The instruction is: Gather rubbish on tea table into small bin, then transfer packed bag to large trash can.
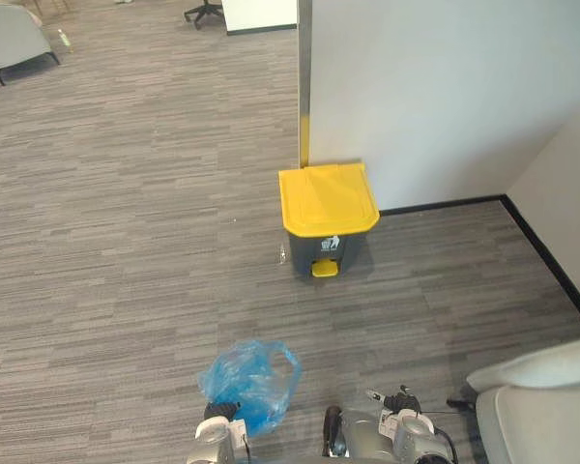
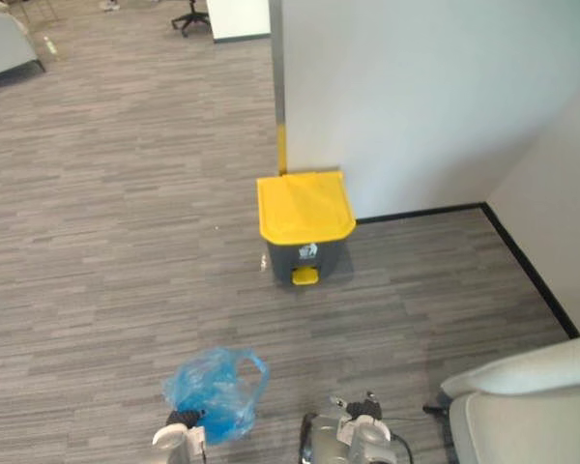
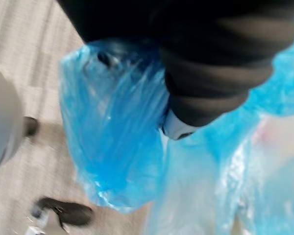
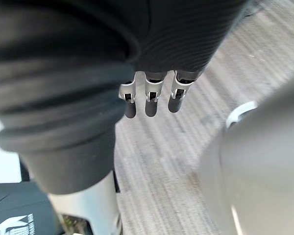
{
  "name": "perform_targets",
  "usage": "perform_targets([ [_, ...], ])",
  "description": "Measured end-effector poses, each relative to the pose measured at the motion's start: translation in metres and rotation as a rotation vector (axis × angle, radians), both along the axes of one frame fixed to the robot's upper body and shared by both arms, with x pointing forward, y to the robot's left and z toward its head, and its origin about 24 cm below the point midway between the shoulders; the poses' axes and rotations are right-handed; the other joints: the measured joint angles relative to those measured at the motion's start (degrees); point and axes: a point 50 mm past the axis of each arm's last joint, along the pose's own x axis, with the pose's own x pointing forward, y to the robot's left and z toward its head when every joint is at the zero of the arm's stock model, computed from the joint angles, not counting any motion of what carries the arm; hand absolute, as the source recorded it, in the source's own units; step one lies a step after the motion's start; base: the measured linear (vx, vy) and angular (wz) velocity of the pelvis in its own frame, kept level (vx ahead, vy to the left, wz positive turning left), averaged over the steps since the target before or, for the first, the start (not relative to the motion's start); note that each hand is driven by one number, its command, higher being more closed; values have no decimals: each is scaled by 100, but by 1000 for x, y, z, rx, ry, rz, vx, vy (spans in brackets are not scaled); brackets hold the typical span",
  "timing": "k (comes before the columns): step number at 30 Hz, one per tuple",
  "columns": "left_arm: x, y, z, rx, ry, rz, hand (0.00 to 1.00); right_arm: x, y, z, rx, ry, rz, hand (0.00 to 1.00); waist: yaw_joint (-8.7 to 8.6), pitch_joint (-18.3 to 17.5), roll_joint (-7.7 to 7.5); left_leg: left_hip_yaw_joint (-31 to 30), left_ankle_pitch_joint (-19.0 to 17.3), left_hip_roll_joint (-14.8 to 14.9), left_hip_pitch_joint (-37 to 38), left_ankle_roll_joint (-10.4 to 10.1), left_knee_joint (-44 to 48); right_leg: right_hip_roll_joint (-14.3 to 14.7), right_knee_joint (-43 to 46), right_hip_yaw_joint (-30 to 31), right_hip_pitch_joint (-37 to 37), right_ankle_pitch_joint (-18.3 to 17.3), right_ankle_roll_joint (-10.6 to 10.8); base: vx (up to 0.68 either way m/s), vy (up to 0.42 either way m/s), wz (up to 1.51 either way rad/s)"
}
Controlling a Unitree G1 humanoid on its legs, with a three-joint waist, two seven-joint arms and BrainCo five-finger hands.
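Note:
A crumpled blue rubbish bag [image 1: 249, 382] hangs just above the carpet at the bottom of the eye views. My left hand [image 1: 218, 413] is curled into its top; in the left wrist view the blue bag [image 3: 112, 147] bulges past the dark cover, with one silver finger [image 3: 178, 129] tucked into the plastic. The large trash can [image 1: 327, 220], grey with a shut yellow lid and a yellow pedal, stands ahead against the white wall. My right hand [image 4: 151, 100] hangs beside me, fingers straight and holding nothing.
A white partition wall [image 1: 445, 87] with black skirting rises behind the can and turns into a corner on the right. A pale armchair [image 1: 541, 406] stands close at the lower right. A grey chair [image 1: 10, 37] sits far off at the upper left.

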Motion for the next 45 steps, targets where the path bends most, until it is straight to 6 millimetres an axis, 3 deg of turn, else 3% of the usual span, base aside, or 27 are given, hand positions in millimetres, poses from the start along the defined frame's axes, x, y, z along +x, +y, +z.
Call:
perform_targets([
  [1, 0, 1, 1, 3, -9, 6, 100, 0, 2, 0, 1, 4, 17, 0, 24, -14, 21, 81, -124, 74, -298, 121, 288, 51, -177, 84, 227, -33, -58, 436, -36, -64],
  [3, 1, 3, 3, 6, -26, 20, 100, -1, 5, -2, 8, 14, 19, 0, 135, 7, -28, 501, -374, 98, -593, 356, -21, 35, -389, 342, 548, 5, 1, 356, 30, -77],
  [5, 2, 4, 4, 6, -39, 32, 100, -2, 5, -2, 10, 16, 18, 0, 229, 12, -30, 661, -455, 0, -853, 450, -1151, -12, -632, 668, 900, 2, 72, 360, 118, -85],
  [6, 2, 4, 5, 7, -42, 33, 100, -1, 5, -2, 10, 15, 18, 0, 236, 15, -43, 626, -396, -76, -862, 453, -1627, -60, -690, 735, 1010, -20, 125, 398, 176, -66],
  [7, 3, 4, 5, 7, -45, 38, 100, -3, 4, -2, 8, 18, 17, 0, 236, 21, -61, 600, -104, -192, -864, 487, -2435, -150, -743, 827, 1163, -100, 265, 416, 215, -51],
  [8, 1, 4, 4, 5, -38, 37, 100, -6, 3, -3, 4, 25, 16, 0, 229, 1, -26, 577, 595, -257, -856, 499, -2982, -167, -785, 902, 1281, -203, 425, 392, 236, -53],
  [9, 1, 5, 4, 9, -39, 39, 100, -9, 2, -4, 3, 35, 15, 0, 247, -80, -31, 582, 763, -281, -827, 560, -2939, -200, -775, 1009, 1330, -290, 545, 389, 247, -27],
  [11, 3, 8, 5, 14, -47, 50, 100, -14, 8, -6, 21, 49, 11, 0, 219, -209, -255, 683, 600, -557, -741, 688, -3067, -476, -754, 1078, 1375, -302, 589, 385, 241, -4],
  [12, 3, 6, 5, 8, -47, 46, 100, -15, 11, -7, 29, 53, 11, 0, 255, -224, -330, 758, 474, -670, -646, 754, -3107, -603, -537, 1111, 1318, -291, 610, 408, 281, -6],
  [14, 2, 3, 4, 6, -41, 28, 100, -19, 10, -8, 30, 63, 10, 0, 240, -215, -319, 754, 300, -808, -346, 812, -3266, -694, 632, 1140, 918, -245, 769, 307, 233, -6],
  [15, 3, 3, 4, 9, -40, 26, 100, -18, 8, -7, 22, 54, 7, 0, 236, -189, -294, 744, 178, -885, -56, 833, -3382, -771, 1895, 1192, 401, 16, 1147, 239, 164, 1],
  [16, 1, 5, 3, 13, -29, 27, 100, -17, 7, -6, 19, 42, 6, 0, 230, -155, -255, 736, 67, -917, 177, 843, -3398, -765, 2782, 1269, 32, 38, 1210, 311, 162, 6],
  [19, -3, 6, 0, 11, -2, 24, 100, -14, 6, -4, 12, 21, 4, 0, 187, -169, -297, 678, -149, -963, 779, 840, -3621, -737, 3439, 1039, -739, -134, 961, 369, 83, 20],
  [22, -5, 5, -1, 6, 13, 23, 100, -9, 5, -2, 11, 5, -3, 0, 137, -140, -293, 490, -168, -937, 1283, 830, -4010, -582, 2268, 558, -1166, -202, 723, 376, -45, 36],
  [24, -6, 4, -2, 3, 16, 22, 100, -9, 3, -2, 12, 6, -18, 0, 115, -132, -297, 312, -229, -905, 1474, 728, -4152, -414, 1201, 526, -1131, 108, 576, 401, -128, 58],
  [25, -4, 5, -1, 6, 12, 21, 100, -11, 4, -3, 19, 14, -25, 0, 87, -105, -402, 92, -377, -981, 1614, 555, -4151, -341, 600, 687, -998, 745, 334, 466, -172, 59],
  [26, -4, 1, -2, -4, 18, 19, 100, -9, -2, -2, 3, 9, -28, 0, 88, -88, -219, -18, -419, -848, 1675, 548, -4139, -261, 668, 585, -934, 679, 300, 532, -196, 45],
  [28, -6, -3, -3, -10, 26, 8, 100, -6, -8, -1, -12, 15, -23, 0, 105, -134, 3, -72, -405, -659, 1594, 540, -3909, -135, 674, 463, -909, 394, 200, 402, -157, 9],
  [30, -4, -4, -3, -6, 23, -14, 100, -6, -9, -1, -14, 15, -24, 0, 98, -140, 35, -91, -371, -530, 1333, 481, -3360, -78, 576, 382, -786, 308, 119, 367, -176, 13],
  [32, 0, -6, -1, 1, 13, -43, 100, -11, -8, -3, -10, 30, -25, 0, 95, -97, -25, -23, -205, -298, 967, 224, -2236, -59, 154, 246, -227, 292, 72, 366, -161, 31],
  [34, -2, -7, -2, 0, 19, -51, 100, -16, -7, -6, -7, 50, -26, 0, 95, -107, -72, 228, -231, -103, 780, 277, -1645, -54, -218, 166, 237, 284, 52, 237, -73, 19],
  [37, -4, -6, -2, 2, 18, -48, 100, -21, -6, -7, -2, 63, -31, 0, 100, -193, -122, 611, -452, -49, 463, 431, -2102, -92, -462, 223, 482, 293, 66, 180, 46, -6],
  [38, -3, -6, -2, 3, 12, -48, 100, -20, -6, -7, 0, 62, -31, 0, 102, -207, -105, 594, -387, -99, 406, 473, -2638, -113, -440, 276, 483, 314, 100, 173, 156, -25],
  [39, -3, -6, -2, 2, 14, -48, 100, -20, -6, -7, -1, 60, -33, 0, 101, -239, -34, 578, -63, -140, 401, 508, -3139, -95, -441, 311, 480, 338, 167, 150, 193, -35],
  [40, -4, -6, -2, 3, 15, -44, 100, -21, -7, -7, -2, 63, -35, 0, 119, -251, -48, 544, 55, -214, 437, 322, -3404, -73, -463, 447, 477, 334, 265, 95, 132, -34],
  [45, -3, -8, -2, 12, 21, -76, 100, -23, -5, -8, 10, 64, -56, 0, 120, -323, -137, 678, 127, -527, 605, 422, -3797, -267, -788, 746, 486, 507, 564, 28, 157, -21],
])
